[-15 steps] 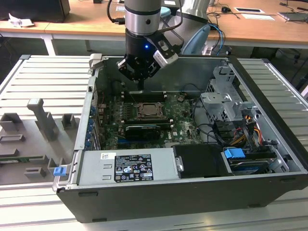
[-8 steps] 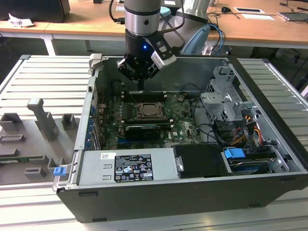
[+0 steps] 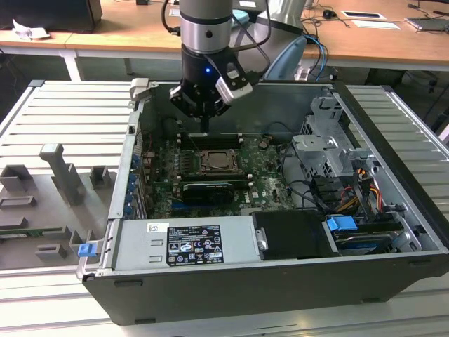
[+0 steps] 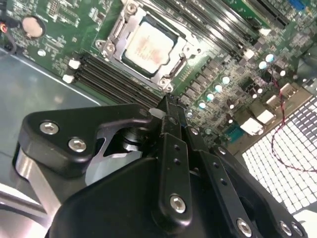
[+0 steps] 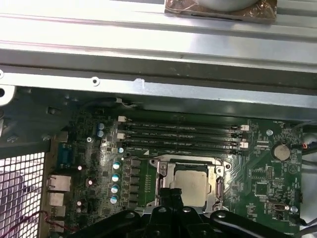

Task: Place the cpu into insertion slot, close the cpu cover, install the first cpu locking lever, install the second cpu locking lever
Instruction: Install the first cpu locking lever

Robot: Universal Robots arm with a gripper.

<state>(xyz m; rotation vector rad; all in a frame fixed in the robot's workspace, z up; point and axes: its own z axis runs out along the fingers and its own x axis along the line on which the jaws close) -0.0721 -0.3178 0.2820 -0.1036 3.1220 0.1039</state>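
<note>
Exterior view: arm comes down from above, wrist vertical, gripper (image 3: 205,126) pointing straight down into the open computer case (image 3: 393,182), hovering just above the motherboard (image 3: 263,172) at the far side of the socket. Fingers drawn together into one narrow black tip; nothing between them, touching nothing that I can see.

Second wrist view: black fingers (image 4: 171,116) pressed flat against each other, tip ending just short of the socket's corner, over the memory slots (image 4: 111,79).

The cpu (image 4: 148,44) sits seated in the insertion slot (image 4: 116,29), silvery-beige top facing up. The cpu cover (image 4: 181,49) lies flat down around it, its frame bordering the chip on all sides. Whether the locking levers are latched, cannot tell.

First wrist view: cpu (image 5: 192,182) and cover frame (image 5: 166,176) lie just beyond the gripper's dark knuckles, with four long memory slots (image 5: 183,136) between the socket and the case's metal wall (image 5: 158,54). A coin-cell battery (image 5: 281,151) sits on the green board near the slot ends.

Exterior view again: power supply (image 3: 186,242) in the near part of the case, drive cage (image 3: 326,151) at that view's right.
</note>
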